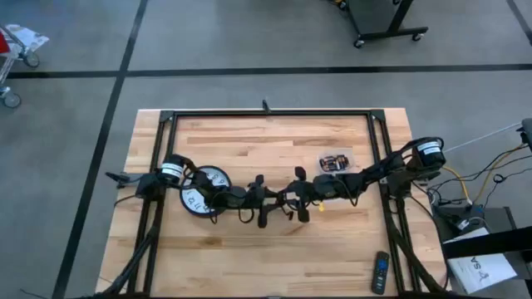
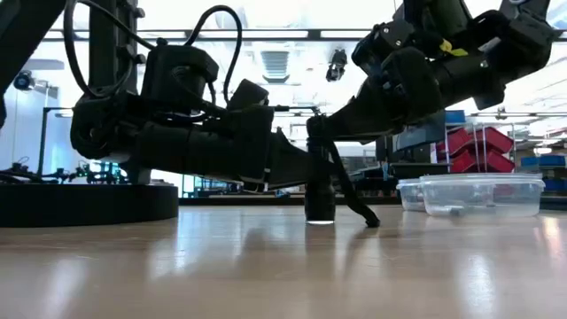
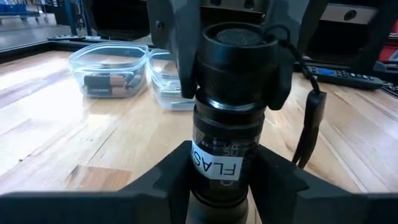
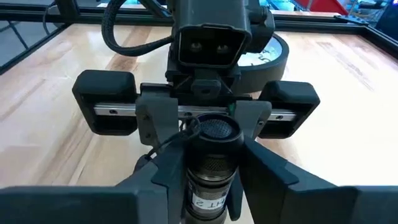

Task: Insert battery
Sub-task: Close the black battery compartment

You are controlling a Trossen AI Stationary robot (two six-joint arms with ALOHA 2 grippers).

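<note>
Flashlight (image 3: pixel 224 124) stands upright mid-table, clamped low by the left gripper (image 3: pixel 217 180) and at its tail cap (image 3: pixel 239 46) by the right gripper (image 4: pixel 208 165), so unscrewing that cap likely comes next.

High view is looking straight down on the table (image 1: pixel 249 249); low view is peering level across it; both wrist views are facing each other, sharing the flashlight (image 3: pixel 227 93) close up.
</note>
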